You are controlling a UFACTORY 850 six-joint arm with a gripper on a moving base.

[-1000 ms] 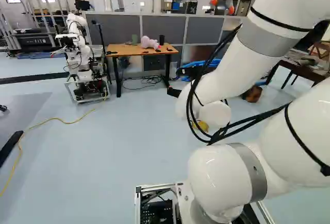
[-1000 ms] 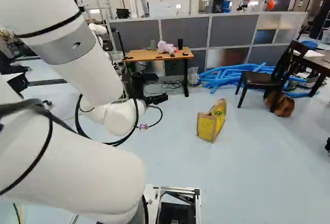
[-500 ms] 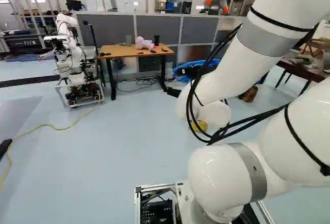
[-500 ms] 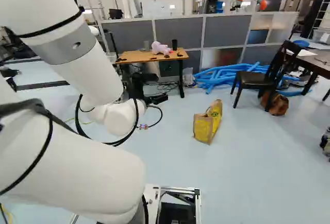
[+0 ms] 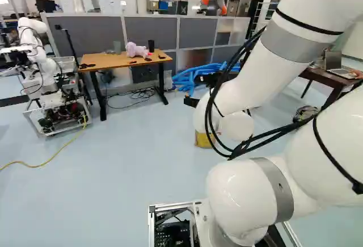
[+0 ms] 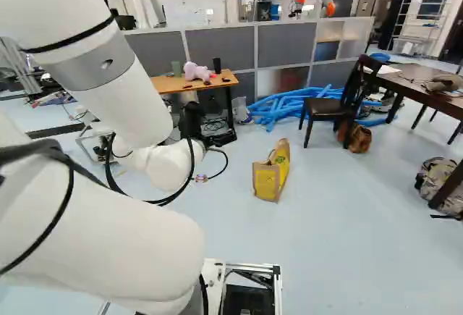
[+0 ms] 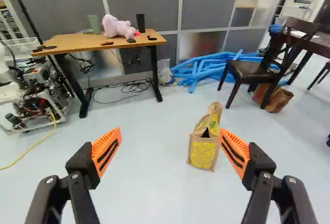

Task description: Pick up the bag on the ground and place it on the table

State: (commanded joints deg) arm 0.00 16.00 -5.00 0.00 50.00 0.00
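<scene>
- The white arm (image 6: pixel 119 105) is folded: one thick link lies low over the base, and the other slopes down and forward from the top of both base views to the wrist.
- Black cables (image 5: pixel 211 105) loop beside the wrist joints.
- The gripper (image 6: pixel 221 140) reaches ahead, held above the floor (image 7: pixel 149 183), and looks toward the wooden-topped table (image 7: pixel 77 42).
- In the wrist view the gripper's (image 7: pixel 170 137) two fingers stand wide apart, orange pads (image 7: pixel 106 152) facing each other, with nothing clamped between them.
- The yellow and brown bag (image 7: pixel 203 149) stands upright on the floor, ahead of the gripper and apart from it.
- Seen along the gripper, the bag falls between the lines of the two fingers, well off centre, close to the line of the finger on the chair's side.
- In the left base view the bag is mostly hidden behind the arm.
- The dark chair (image 7: pixel 250 72) and the blue tubes (image 7: pixel 206 69) are on the floor beyond the bag.
- A pink plush toy (image 7: pixel 117 27) sits on the wooden-topped table, farther ahead than the bag.
</scene>
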